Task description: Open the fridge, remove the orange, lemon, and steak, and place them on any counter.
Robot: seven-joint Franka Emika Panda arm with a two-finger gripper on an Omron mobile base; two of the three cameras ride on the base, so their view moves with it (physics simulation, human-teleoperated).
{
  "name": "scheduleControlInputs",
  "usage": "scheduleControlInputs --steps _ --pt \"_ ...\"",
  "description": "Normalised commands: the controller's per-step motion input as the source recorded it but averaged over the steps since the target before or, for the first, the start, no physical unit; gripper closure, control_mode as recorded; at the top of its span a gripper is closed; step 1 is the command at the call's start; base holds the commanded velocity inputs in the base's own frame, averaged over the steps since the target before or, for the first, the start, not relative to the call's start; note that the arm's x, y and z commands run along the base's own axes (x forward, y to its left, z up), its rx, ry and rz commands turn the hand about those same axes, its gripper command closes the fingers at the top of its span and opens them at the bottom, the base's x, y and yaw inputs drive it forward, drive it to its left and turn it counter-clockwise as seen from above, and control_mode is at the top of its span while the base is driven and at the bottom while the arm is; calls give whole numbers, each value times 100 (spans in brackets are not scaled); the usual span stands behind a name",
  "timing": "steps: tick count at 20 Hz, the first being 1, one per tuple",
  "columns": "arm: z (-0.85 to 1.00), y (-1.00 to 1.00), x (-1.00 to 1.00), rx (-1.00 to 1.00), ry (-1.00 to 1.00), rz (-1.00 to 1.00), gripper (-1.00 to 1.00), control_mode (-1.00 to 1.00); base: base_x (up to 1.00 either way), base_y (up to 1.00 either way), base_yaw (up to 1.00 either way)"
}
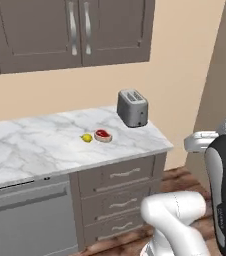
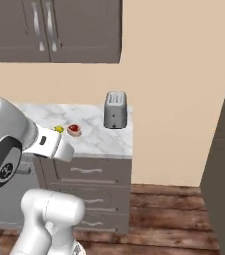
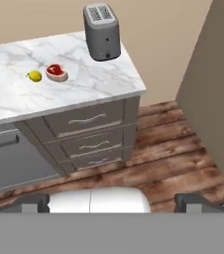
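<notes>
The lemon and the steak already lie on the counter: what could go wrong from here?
1. The lemon is round and lies loose beside the steak; a careless placement of the orange could push it rolling on the counter.
2. The toaster crowds the counter's end, so set down away from it.

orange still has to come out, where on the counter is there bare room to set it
Bare marble on the counter runs wide to the left of the lemon, and along the front edge below the steak. A smaller patch lies between the steak and the toaster. Lemon and steak sit close together; the toaster fills the back right corner.
</notes>
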Motion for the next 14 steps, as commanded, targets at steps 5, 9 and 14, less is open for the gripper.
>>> scheduleControlInputs --steps 5,9,14 --pt "0 0 0 0 0 0 -100 100 0 -39 -86" --pt "0 0 0 0 0 0 -100 100 0 -15 -92" --pt "0 0 0 0 0 0 -100 100 0 -14 -94"
